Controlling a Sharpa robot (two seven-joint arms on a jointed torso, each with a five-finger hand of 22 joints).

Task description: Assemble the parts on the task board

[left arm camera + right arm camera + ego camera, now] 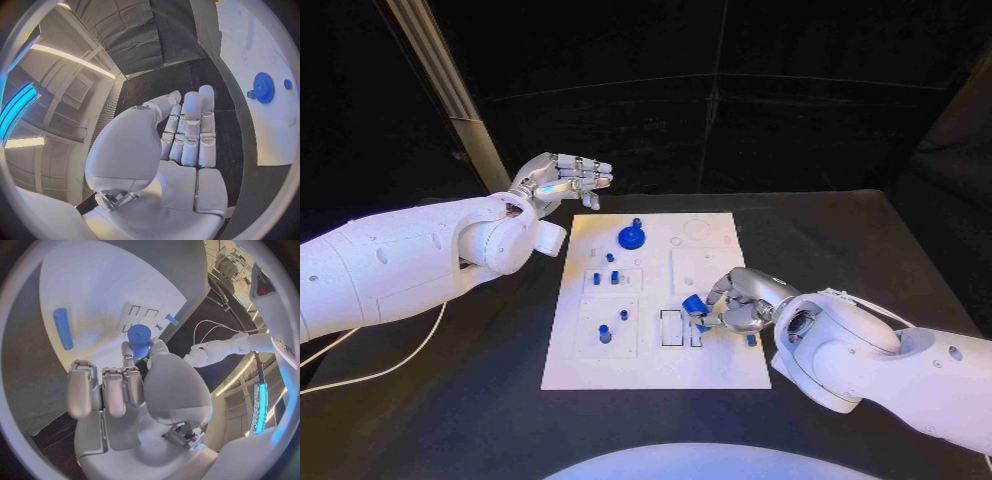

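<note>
Head view: right hand [740,305] pinching a blue cylinder [692,303] at the task board [718,360]'s four o'clock, seemingly readying insertion; left wrist view: left hand [181,150] idling, fingers released, straight; right wrist view: loose peg [62,328] lying at ten o'clock.

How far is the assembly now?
Partly done: a gear and small pegs already stand on the board. The right hand holds a blue cylinder over the board. A loose rod remains; the left hand is open, idle.
</note>
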